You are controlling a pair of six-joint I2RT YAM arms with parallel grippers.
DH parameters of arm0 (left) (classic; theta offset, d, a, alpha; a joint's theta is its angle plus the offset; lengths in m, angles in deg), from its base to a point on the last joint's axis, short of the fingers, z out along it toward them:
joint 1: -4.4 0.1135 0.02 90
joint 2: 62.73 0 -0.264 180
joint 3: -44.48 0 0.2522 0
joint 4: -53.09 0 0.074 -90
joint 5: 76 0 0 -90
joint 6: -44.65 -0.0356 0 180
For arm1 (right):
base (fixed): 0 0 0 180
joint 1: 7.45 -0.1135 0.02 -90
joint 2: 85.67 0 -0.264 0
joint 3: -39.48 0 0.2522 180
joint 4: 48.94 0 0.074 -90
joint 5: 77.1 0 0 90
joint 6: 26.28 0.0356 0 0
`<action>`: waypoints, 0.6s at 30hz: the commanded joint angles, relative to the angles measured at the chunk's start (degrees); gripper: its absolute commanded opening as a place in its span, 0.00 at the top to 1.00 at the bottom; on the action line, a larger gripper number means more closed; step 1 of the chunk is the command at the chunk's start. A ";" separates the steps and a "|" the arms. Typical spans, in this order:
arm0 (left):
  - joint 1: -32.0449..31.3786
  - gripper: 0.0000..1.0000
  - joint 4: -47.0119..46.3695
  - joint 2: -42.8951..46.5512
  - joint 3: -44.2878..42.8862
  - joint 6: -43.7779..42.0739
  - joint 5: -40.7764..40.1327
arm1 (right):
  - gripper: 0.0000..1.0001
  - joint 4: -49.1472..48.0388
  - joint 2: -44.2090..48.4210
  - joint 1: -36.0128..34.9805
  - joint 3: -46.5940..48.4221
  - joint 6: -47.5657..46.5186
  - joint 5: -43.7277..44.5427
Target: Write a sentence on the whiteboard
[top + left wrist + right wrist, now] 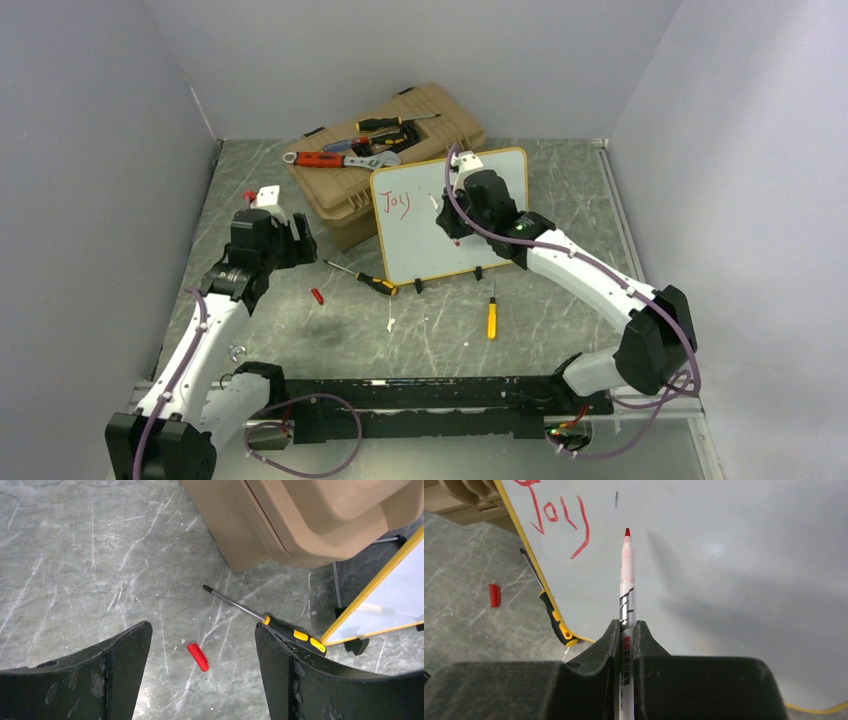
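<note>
right gripper (626, 635) pinching slim white marker (627, 580), red tip pointing at glossy whiteboard (425, 245) | rounded yellow-framed board standing centre, just near of tan toolbox (440, 115) | red "Joy" (395, 203) sitting top-left | left gripper (202, 629) hanging spread

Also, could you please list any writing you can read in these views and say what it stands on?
"Joy": red handwriting at the upper left of the whiteboard.
Print on the barrel of the marker in the right hand: too small and blurred to read.
Nothing else is legible.
</note>
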 commanded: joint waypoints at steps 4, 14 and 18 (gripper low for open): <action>-0.12 0.19 -5.41 -2.56 -1.19 -1.39 -0.11 | 1.00 -5.78 0.59 -0.20 -0.70 -2.23 -1.82; -0.12 0.19 -5.66 -3.58 0.21 -2.10 -0.28 | 1.00 -6.53 -3.19 -1.88 1.52 -0.08 0.86; -0.12 0.19 -5.61 -3.59 0.43 -2.07 -0.17 | 1.00 -5.40 -3.62 -1.88 1.51 0.49 2.14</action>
